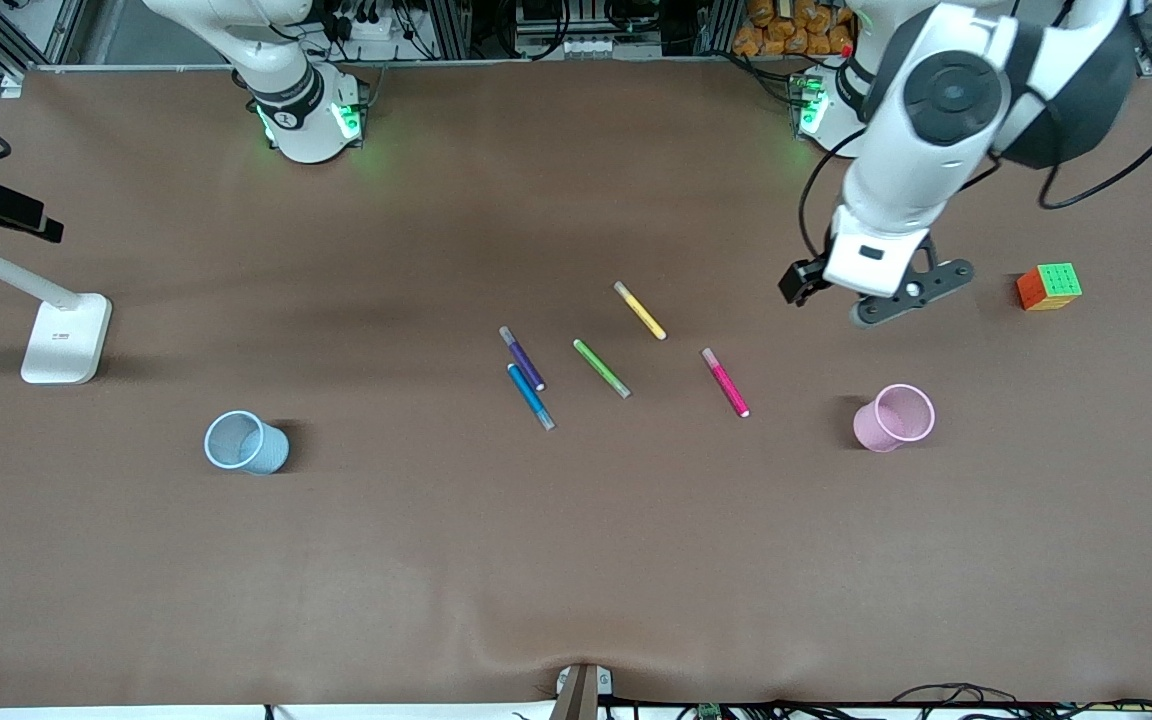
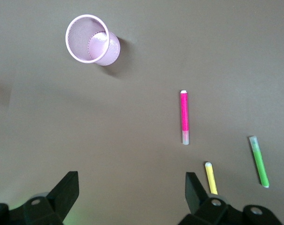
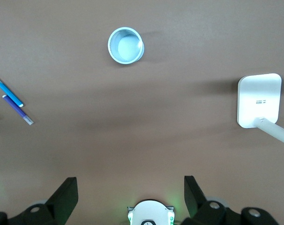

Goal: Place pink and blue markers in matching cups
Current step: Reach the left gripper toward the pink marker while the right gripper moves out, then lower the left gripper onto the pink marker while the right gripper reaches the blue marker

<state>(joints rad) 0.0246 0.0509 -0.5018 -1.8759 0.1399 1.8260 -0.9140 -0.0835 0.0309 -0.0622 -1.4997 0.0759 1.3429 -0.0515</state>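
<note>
Nearest the front camera stood the two cups, well apart: the pale blue cup [image 1: 246, 442] toward the right arm's end of the table and the pale pink cup [image 1: 895, 417] toward the left arm's end, both upright with nothing in them. A little farther from the camera lay the row of markers: the blue marker [image 1: 531, 397] just beside the purple marker [image 1: 522, 358], then the green marker [image 1: 602, 368], the pink marker [image 1: 725, 382] and the yellow marker [image 1: 640, 310]. We judged that no marker had been lifted yet, so the step in hand was the first pick. The left gripper [image 1: 871, 300] hung over bare table above the pink cup's patch, its fingers [image 2: 194, 188] spread wide and holding nothing; we reckoned it should turn so the fingers straddle the pink marker across its width near the middle, which has clear room all round. The right gripper [image 3: 130, 192] we saw at the left edge of the front view and through its own wrist view, fingers spread and empty, probably high over that arm's base. The blue marker would need more care, since the purple one lies so close that a finger could catch it. The cube [image 1: 1048, 287] and the lamp base [image 1: 67, 339] sat near the table's ends, out of any likely path.
</note>
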